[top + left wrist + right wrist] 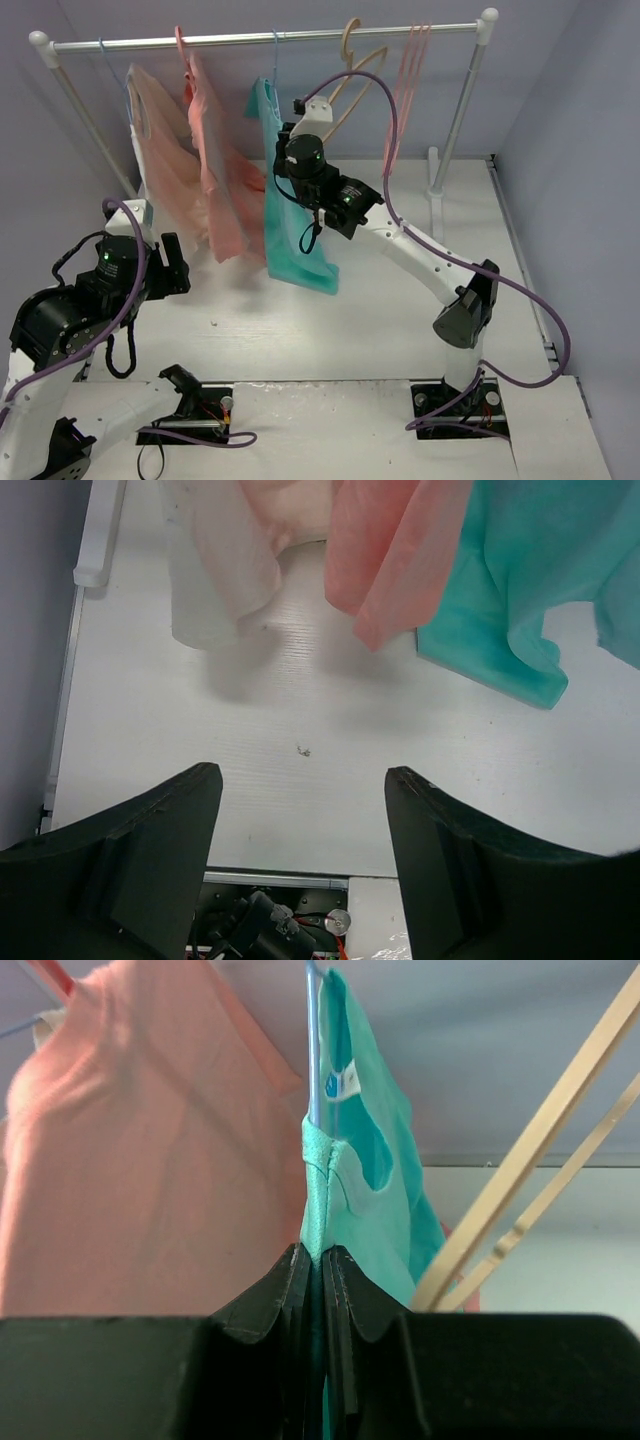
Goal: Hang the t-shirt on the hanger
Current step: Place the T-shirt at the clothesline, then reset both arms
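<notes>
- Up on the rail (260,40), the t-shirt (295,235) hangs near the middle, carried by the hanger (275,60), whose small hook sits over the bar.
- To its left comes the salmon-pink garment (215,170), pressed right up against it, and then the pale peach garment (160,150) towards the rail's left end.
- To its right, the beige hanger (350,70) dangles bare, with the thin pink hangers (408,90) further along towards the right end.
- The right gripper (320,1260) is up at the t-shirt's top. Its jaws are pinched together on a fold of teal fabric (350,1190), right below the spot where the light-blue wire (314,1050) runs into the seam.
- From that wrist the salmon-pink garment (140,1160) fills the left side, and the beige hanger's bars (540,1160) slant across the right.
- The left gripper (170,262) hangs high over the bench's (380,300) left side, with its jaws spread wide and nothing between them.
- Its wrist view looks across bare bench top (300,680) to three hems in a row at the far side: peach (240,550), salmon (390,550) and teal (520,590).
</notes>
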